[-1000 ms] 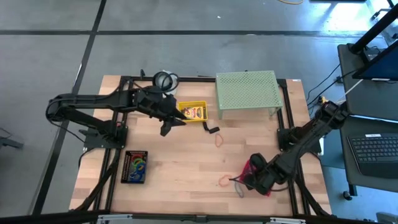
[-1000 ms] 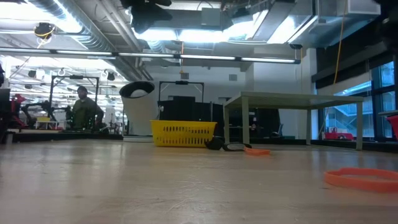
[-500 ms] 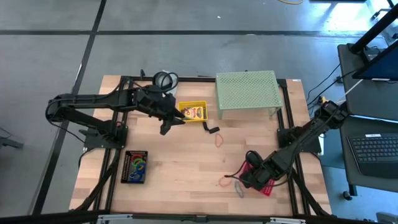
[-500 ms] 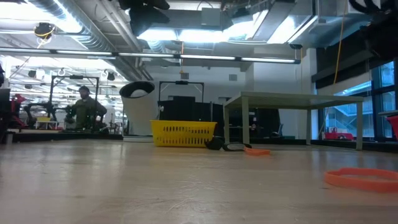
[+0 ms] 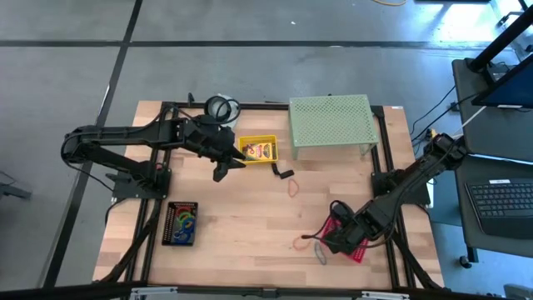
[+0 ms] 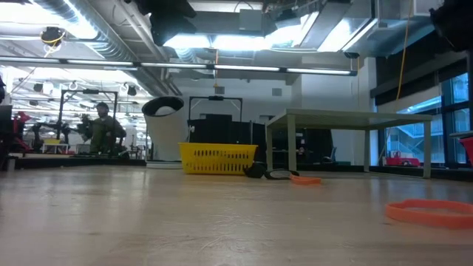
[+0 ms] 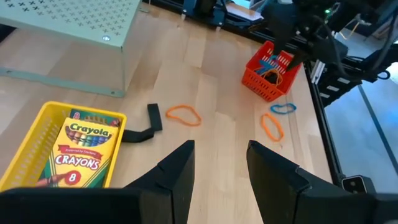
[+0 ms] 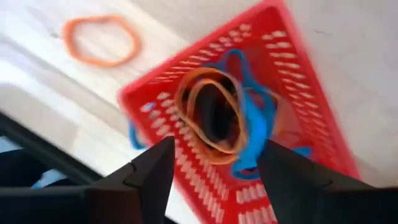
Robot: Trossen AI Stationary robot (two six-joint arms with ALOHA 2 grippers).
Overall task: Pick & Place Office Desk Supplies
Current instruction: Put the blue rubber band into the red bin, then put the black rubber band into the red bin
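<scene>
The right gripper (image 8: 211, 163) is held over the small red mesh basket (image 8: 298, 93), fingers (image 8: 146, 174) parted and empty, with tangled orange and blue rubber-band loops (image 8: 214, 115) lying directly ahead inside it. An orange rubber-band loop (image 5: 301, 243) is left on the wooden tabletop (image 5: 241, 217) just beside that basket, nearer this arm than the left gripper (image 7: 219, 171), which is held open by the yellow tray (image 7: 25, 155).

R arm (image 5: 337, 240) over red basket (image 5: 356, 248), L arm (image 5: 226, 160) by crayons (image 5: 260, 150).

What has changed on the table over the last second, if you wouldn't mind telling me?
The right gripper has shifted slightly above the red basket and opened its fingers; orange and blue rubber bands lie in the basket, none held. The left gripper has stayed open beside the yellow basket holding the crayon box, and the loose orange band has not moved.
</scene>
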